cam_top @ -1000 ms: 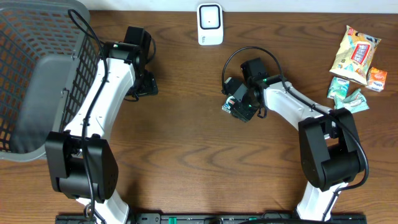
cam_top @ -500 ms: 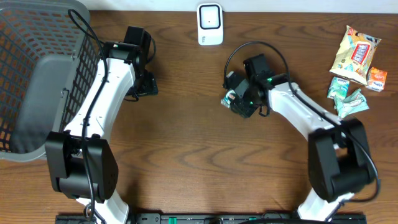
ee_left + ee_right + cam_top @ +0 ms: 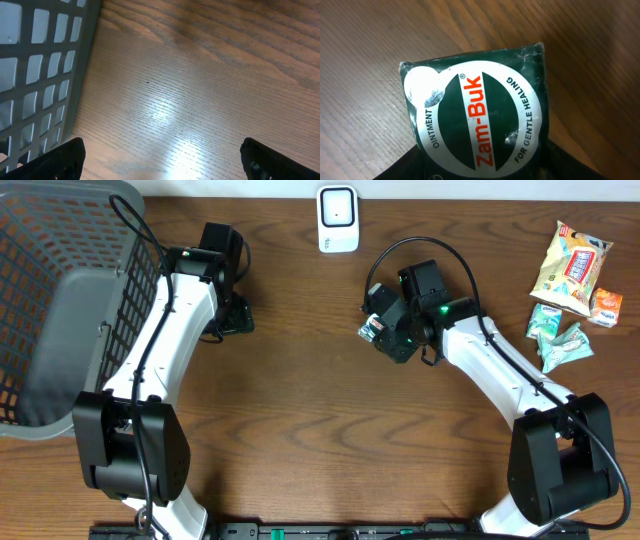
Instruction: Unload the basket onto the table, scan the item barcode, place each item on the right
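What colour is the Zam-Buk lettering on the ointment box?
Red, on a white band across the dark green ointment box; clearest in the right wrist view.

Overhead looks straight down; wrist cameras (both close) face the same table (image 3: pixel 300 420).

White links, black joints and bases on left arm (image 3: pixel 165 330) and right arm (image 3: pixel 490 365). Black cable (image 3: pixel 408 243) loops at right wrist, green light (image 3: pixel 441 308) there. Black fingers (image 3: pixel 60 160) on left gripper (image 3: pixel 160 162).
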